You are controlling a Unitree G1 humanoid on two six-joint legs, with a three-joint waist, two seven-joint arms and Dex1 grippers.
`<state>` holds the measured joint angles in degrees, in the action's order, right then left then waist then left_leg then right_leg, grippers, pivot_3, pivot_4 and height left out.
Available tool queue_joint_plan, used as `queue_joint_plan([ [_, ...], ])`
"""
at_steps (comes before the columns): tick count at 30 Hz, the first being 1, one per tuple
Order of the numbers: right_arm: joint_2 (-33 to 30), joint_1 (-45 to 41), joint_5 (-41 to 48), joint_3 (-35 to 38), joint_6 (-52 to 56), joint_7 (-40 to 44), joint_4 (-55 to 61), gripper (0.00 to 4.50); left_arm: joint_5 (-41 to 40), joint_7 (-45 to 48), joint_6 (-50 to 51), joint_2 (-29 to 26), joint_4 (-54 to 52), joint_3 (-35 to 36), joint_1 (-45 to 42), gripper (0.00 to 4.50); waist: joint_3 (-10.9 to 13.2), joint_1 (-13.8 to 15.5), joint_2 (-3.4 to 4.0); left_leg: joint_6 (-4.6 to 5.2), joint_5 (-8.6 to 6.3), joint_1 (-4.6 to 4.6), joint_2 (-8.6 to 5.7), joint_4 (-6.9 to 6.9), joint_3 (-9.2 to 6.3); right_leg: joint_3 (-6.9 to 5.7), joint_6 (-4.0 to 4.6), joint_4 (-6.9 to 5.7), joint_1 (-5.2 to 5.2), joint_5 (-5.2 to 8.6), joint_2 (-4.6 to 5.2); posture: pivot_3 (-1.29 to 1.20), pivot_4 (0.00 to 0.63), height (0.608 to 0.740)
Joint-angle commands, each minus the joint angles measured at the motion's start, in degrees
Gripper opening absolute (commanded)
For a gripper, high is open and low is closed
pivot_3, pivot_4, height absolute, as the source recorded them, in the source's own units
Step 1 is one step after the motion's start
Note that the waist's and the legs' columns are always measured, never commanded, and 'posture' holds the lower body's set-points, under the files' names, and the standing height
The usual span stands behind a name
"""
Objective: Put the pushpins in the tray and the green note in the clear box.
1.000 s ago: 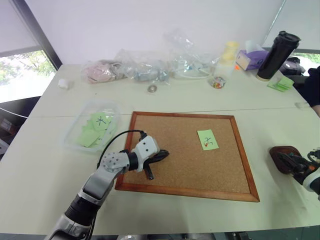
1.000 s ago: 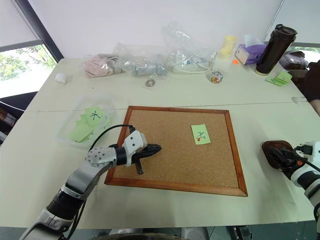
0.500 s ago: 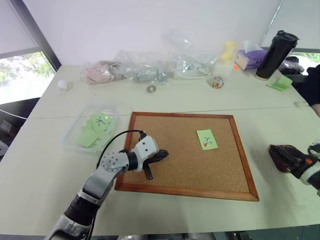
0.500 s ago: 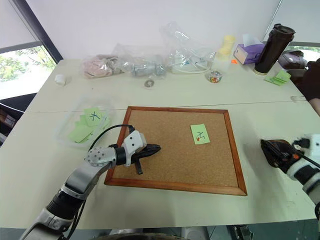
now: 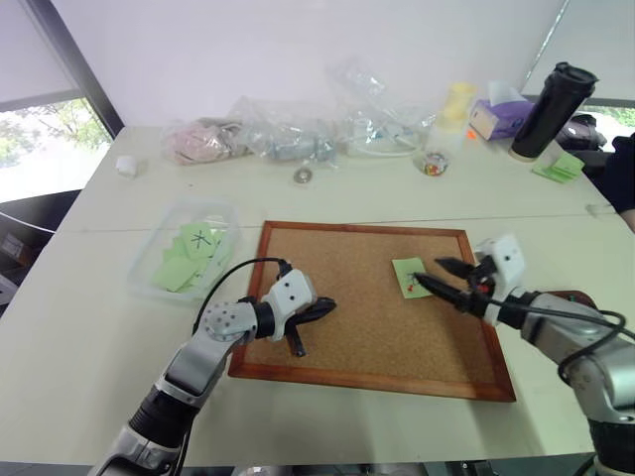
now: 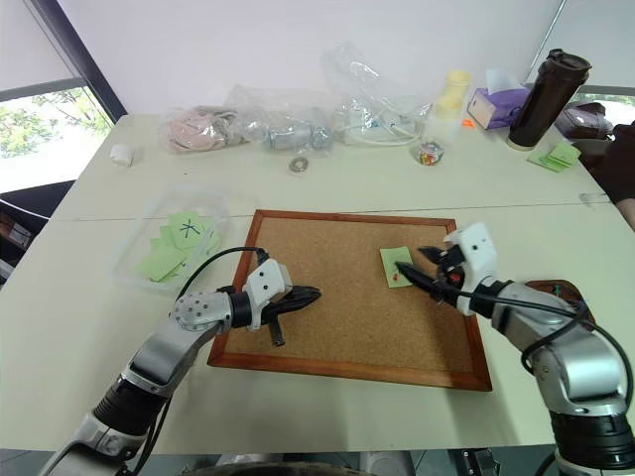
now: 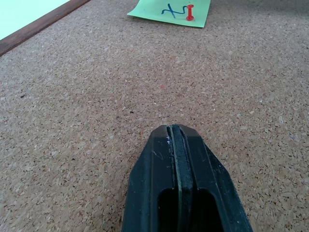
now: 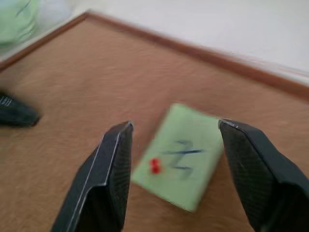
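The green note lies on the right half of the corkboard, held by a red pushpin. My right gripper is open just over the note's right edge, and in the right wrist view the note and pin sit between its two fingers. My left gripper is shut and empty, resting low over the board's left part, pointing toward the note. The clear box stands left of the board with several green slips in it. The dark tray peeks out behind my right arm.
Clear plastic bags, a small cup of coloured bits, a tissue box, a black tumbler and a green sticky pad line the table's far side. A person's dark sleeve is at the right edge.
My right gripper has swung left from the tray at the table's right side to over the note on the corkboard. The left gripper has stayed still.
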<state>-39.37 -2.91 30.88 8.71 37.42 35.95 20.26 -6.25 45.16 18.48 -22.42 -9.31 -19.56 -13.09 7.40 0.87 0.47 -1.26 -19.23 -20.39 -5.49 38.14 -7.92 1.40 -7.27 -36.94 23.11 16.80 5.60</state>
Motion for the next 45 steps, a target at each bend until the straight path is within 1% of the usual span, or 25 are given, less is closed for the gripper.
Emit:
queue_joint_plan([
  [1, 0.4, 0.1, -2.3, -1.4, -3.6, 1.6, -0.4, 2.86, 1.0, 0.2, 2.1, -1.0, 1.1, -1.3, 1.6, 0.00, 0.0, 0.0, 0.00, 0.00, 0.00, 0.00, 0.00, 0.00, 0.00, 0.00, 0.00, 0.00, 0.00, 0.00, 0.00, 0.00, 0.150, 0.740],
  [10, 1.8, 1.0, -7.6, -6.0, -8.8, 3.5, -5.0, 2.86, 0.9, -0.2, 3.1, -1.4, -0.3, -1.1, 2.0, 0.00, 0.0, -0.1, 0.00, 0.00, 0.00, 0.01, 0.03, -0.01, 0.00, 0.01, 0.00, -0.02, 0.03, 0.00, -0.02, 0.00, 0.150, 0.740],
  [19, 3.2, 0.0, -9.4, -6.7, -10.1, 4.4, -7.4, 2.86, 1.0, -0.6, 3.4, -1.5, -0.8, -1.1, 1.9, 0.00, 0.0, -0.1, -0.03, -0.01, 0.00, 0.02, 0.03, -0.02, 0.00, 0.01, 0.00, -0.02, 0.03, 0.00, -0.03, 0.00, 0.150, 0.740],
  [20, 3.0, 0.0, -9.5, -6.6, -10.1, 4.5, -7.5, 2.35, 0.9, -0.7, 3.5, -1.4, -0.8, -1.1, 1.9, 0.00, 0.0, -0.1, -0.03, -0.01, 0.00, 0.02, 0.03, -0.02, 0.00, 0.01, 0.00, -0.02, 0.03, 0.00, -0.03, 0.00, 0.150, 0.740],
  [22, 2.6, 0.3, -9.9, -6.5, -10.5, 4.9, -7.7, 1.56, 0.9, -0.9, 3.6, -1.4, -0.9, -1.1, 1.9, 0.00, 0.0, -0.1, -0.03, -0.01, 0.00, 0.02, 0.03, -0.02, 0.00, 0.01, 0.00, -0.02, 0.03, 0.00, -0.03, 0.00, 0.150, 0.740],
  [25, 2.6, 0.4, -10.0, -6.1, -10.6, 5.1, -8.0, 0.02, 0.8, -1.1, 3.9, -1.4, -1.0, -1.1, 2.0, 0.00, 0.0, -0.1, -0.03, -0.01, 0.00, 0.02, 0.03, -0.02, 0.00, 0.01, 0.00, -0.02, 0.03, 0.00, -0.03, 0.00, 0.150, 0.740],
  [31, 2.8, 0.2, -9.5, -5.6, -9.4, 4.9, -6.3, 0.02, 0.8, -1.0, 3.7, -1.4, -0.7, -1.1, 1.9, 0.00, 0.0, -0.1, -0.04, -0.01, 0.00, 0.03, 0.03, -0.02, 0.00, 0.01, 0.00, -0.02, 0.03, 0.00, -0.03, 0.00, 0.150, 0.740],
  [39, 1.7, -0.9, -6.0, -2.0, -4.7, 4.0, 1.9, 0.02, 0.4, -1.0, 4.0, -1.4, -0.9, -0.9, 2.2, 0.00, 0.0, -0.1, -0.03, -0.01, 0.00, -0.02, 0.03, -0.02, 0.00, 0.02, 0.00, -0.02, 0.08, 0.00, -0.02, 0.00, 0.150, 0.740],
  [45, 0.6, -0.1, -4.3, -0.4, -1.6, 4.0, 7.3, 0.02, 0.2, -0.9, 4.1, -1.2, -0.8, -0.9, 2.4, 0.00, 0.0, -0.1, -0.07, 0.00, 0.00, -0.01, 0.03, -0.02, 0.00, 0.02, 0.00, -0.02, 0.05, 0.00, -0.02, 0.00, 0.150, 0.740],
])
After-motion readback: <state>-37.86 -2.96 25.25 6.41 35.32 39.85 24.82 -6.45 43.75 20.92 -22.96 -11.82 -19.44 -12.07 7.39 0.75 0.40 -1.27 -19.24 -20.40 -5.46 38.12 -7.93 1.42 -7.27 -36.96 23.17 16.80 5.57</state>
